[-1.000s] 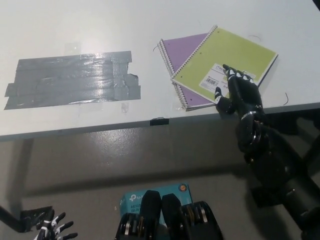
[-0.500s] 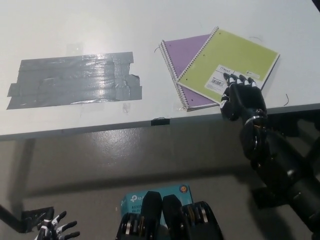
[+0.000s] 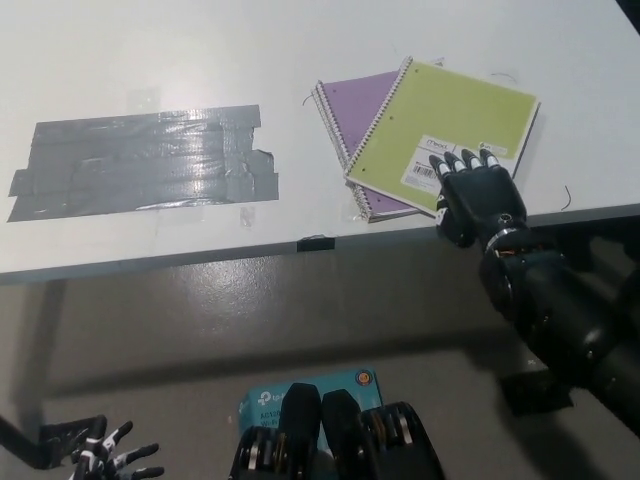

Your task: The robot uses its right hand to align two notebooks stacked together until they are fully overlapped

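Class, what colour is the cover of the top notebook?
Lime green top notebook, clearest in the head view.

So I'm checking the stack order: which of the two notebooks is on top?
The green spiral notebook: it lies across the purple notebook, covering its right part, and the black right robot hand rests on its near corner.

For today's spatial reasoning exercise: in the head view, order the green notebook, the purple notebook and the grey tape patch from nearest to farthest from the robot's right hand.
1. Green notebook: under the fingertips of the right hand, on top of the stack.
2. Purple notebook: beneath the green one, showing on its left.
3. Grey tape patch: far left on the table.
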